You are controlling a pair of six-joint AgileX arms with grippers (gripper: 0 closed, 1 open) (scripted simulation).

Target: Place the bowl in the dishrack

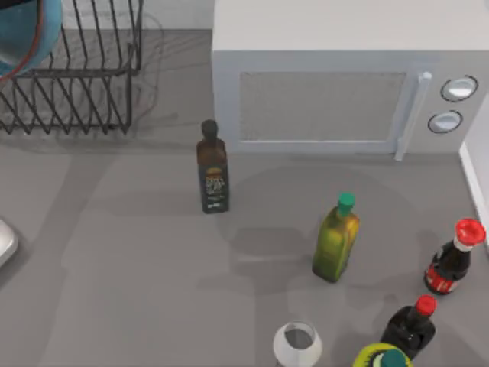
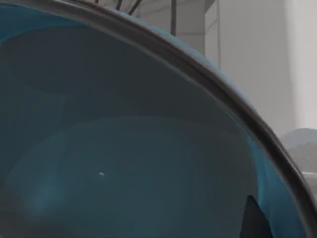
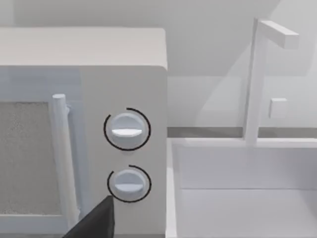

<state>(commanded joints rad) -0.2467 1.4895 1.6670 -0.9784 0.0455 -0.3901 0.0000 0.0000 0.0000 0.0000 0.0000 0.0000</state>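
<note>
The blue bowl (image 1: 27, 34) with its reddish rim sits tilted at the far left corner of the table, over the black wire dishrack (image 1: 88, 84). The left wrist view looks closely into the bowl's blue inside (image 2: 124, 148), with rack bars (image 2: 173, 15) beyond its rim. My left gripper (image 2: 255, 223) is shut on the bowl, with one dark fingertip showing against the inner wall. Part of my right gripper (image 3: 96, 223) shows in front of the microwave's knobs (image 3: 127, 130), holding nothing that I can see.
A white microwave (image 1: 328, 92) stands at the back. A dark bottle (image 1: 212, 168), a green-capped oil bottle (image 1: 336, 237), two red-capped bottles (image 1: 452, 260) (image 1: 411, 325) and a white cup (image 1: 298, 344) stand on the table. A white sink (image 3: 242, 188) lies right of the microwave.
</note>
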